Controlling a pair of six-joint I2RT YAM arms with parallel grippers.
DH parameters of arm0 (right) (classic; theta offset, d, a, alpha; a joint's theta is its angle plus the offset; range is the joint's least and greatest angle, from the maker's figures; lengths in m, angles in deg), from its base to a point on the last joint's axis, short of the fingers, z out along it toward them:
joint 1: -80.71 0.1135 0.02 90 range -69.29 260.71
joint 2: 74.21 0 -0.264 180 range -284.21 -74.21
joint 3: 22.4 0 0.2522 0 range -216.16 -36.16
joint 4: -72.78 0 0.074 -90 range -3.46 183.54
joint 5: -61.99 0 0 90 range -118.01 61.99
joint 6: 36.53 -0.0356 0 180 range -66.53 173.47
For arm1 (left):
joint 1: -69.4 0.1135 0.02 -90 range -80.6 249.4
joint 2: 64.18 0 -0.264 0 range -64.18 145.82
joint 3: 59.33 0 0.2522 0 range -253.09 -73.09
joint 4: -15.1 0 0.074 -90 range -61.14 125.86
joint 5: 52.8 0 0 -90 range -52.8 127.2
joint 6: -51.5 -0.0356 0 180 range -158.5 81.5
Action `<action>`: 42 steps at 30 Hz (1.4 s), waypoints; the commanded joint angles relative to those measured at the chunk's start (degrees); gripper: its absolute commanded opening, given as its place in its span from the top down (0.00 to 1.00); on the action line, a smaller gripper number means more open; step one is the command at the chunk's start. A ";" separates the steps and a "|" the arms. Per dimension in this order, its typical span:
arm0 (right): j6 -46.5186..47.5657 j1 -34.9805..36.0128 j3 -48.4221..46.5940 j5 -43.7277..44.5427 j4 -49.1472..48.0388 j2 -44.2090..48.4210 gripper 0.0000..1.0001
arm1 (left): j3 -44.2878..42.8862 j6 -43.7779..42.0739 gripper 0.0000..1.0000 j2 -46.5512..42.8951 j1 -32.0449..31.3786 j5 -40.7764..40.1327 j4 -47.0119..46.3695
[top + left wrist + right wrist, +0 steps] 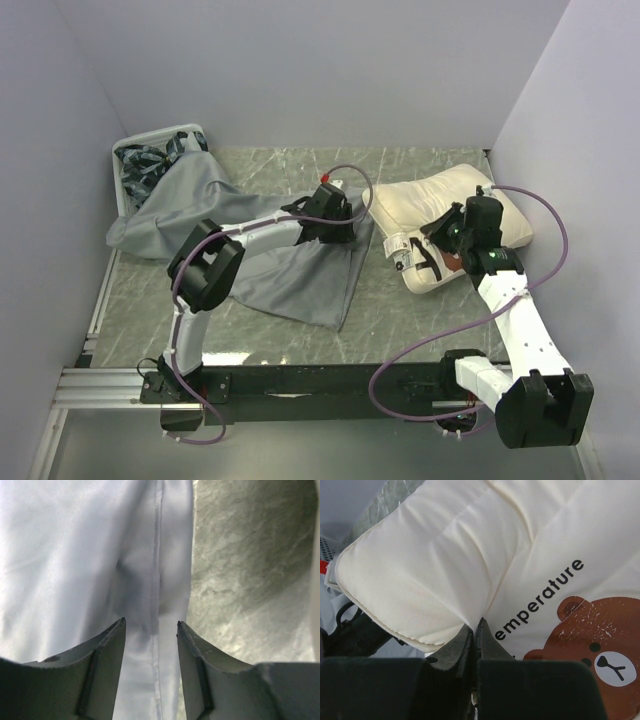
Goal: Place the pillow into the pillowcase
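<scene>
The cream-white pillow [455,210] lies at the right of the table, bear face and black text partly visible. In the right wrist view the pillow [470,555] fills the frame. My right gripper [447,243] is shut on a pinch of the pillow's cloth [476,622] beside the printed text. The grey pillowcase [290,275] lies limp and wrinkled from the middle to the back left. My left gripper [345,228] is open just above the pillowcase's right edge, its jaws either side of the hem seam [157,580], gripper [151,624] not closed on it.
A white basket [125,160] with dark blue-and-white patterned cloths [150,165] stands at the back left corner, partly under the pillowcase. Grey walls close in on left, back and right. Marbled tabletop [400,330] shows in front. Purple cables loop off both arms.
</scene>
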 commanded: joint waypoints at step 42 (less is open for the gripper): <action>-0.89 29.14 3.33 18.55 -0.58 -8.39 1.00 | -2.81 3.66 0.99 -4.42 11.90 8.24 2.05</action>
